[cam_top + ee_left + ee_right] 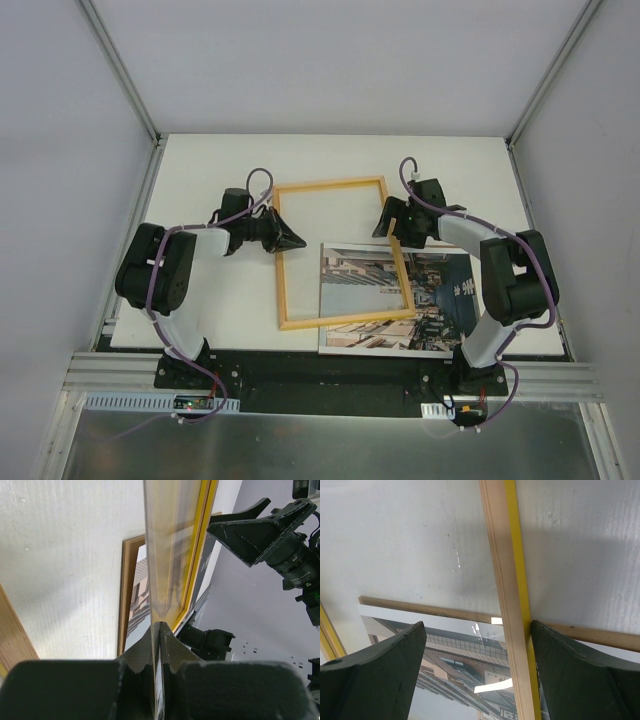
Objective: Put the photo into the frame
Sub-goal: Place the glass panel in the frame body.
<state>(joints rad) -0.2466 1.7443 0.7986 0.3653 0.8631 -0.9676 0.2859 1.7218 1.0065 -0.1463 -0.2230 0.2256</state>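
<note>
The frame (345, 318) lies wood-coloured back up in the middle of the table, its near right corner over the photo (440, 310), a street print lying face up. My left gripper (298, 240) is at the frame's left side. In the left wrist view its jaws (161, 623) are shut on a thin clear pane edge of the frame (197, 555). My right gripper (388, 222) hangs open over the frame's right rail. In the right wrist view the rail (505, 580) runs between the jaws (477, 625), nearer the right finger, with the photo (455, 670) beneath.
A brown strip of backing panel (420, 607) shows along the photo's far edge. The white table (220, 180) is bounded by grey walls on three sides. A metal rail (330, 375) with the arm bases runs along the near edge.
</note>
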